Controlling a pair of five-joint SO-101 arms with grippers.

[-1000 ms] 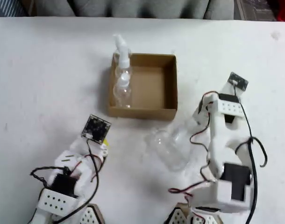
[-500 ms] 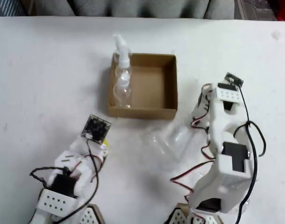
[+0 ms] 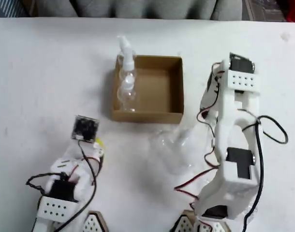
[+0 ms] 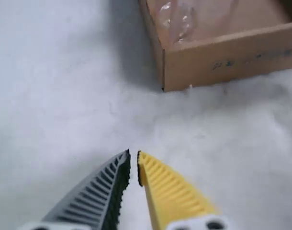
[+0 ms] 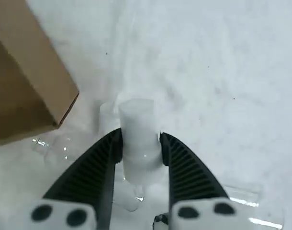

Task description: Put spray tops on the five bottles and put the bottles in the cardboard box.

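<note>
Surface: a white tabletop (image 3: 51, 72) carries everything, and both arms rise from its 6 o'clock edge.
Box: the open cardboard box (image 3: 147, 116) sits just toward 12 o'clock from the tabletop's middle.
Finished bottles: two capped bottles lie inside the box along its 9 o'clock wall. One sprayer pokes out past the 11 o'clock corner.
Loose bottles: the clear, topless loose bottles (image 3: 174, 147) lie on their sides on the tabletop, just off the box's 5 o'clock corner. They overlap and are too see-through to count.
Right fingers: the right fingers (image 5: 103, 163) are clamped on a white spray top (image 5: 139, 124), held above the loose bottles near that same box corner.
Left fingers: the left fingers (image 4: 107, 187) are closed on nothing, their tips all but touching. They sit low over bare tabletop at 7 o'clock of the box and point toward its near wall.
Step in hand: most likely fitting this top onto one of the loose bottles.
Doing it well: the left fingers should open and take one bottle by its body, so that its neck is steady and faces the top. Line the top's axis up with the neck before pressing or turning.
Risk: a bottle that nothing holds will probably roll or skid away under the push.
</note>
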